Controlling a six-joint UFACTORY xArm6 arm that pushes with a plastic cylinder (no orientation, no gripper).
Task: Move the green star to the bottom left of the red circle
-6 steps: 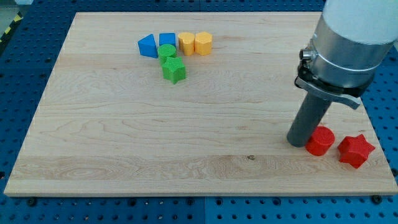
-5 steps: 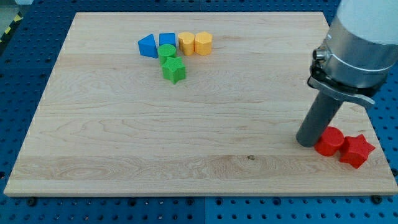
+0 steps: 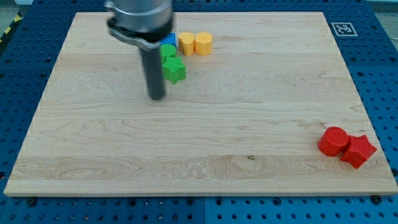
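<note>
The green star (image 3: 175,70) lies near the view's top, left of centre, just below a green round block (image 3: 168,51). The red circle (image 3: 333,140) sits at the view's bottom right, touching a red star (image 3: 358,150) on its right. My tip (image 3: 157,97) rests on the board just below and left of the green star, a short gap away. The rod hides the blocks behind it at the view's top left.
A blue block (image 3: 168,40) peeks out beside the rod. Two yellow blocks (image 3: 187,43) (image 3: 203,43) sit right of it in a row. The wooden board's edge (image 3: 199,194) runs along the view's bottom.
My tip has left the red circle at the bottom right and crossed the board to the upper left, beside the green star. The red circle now touches the red star.
</note>
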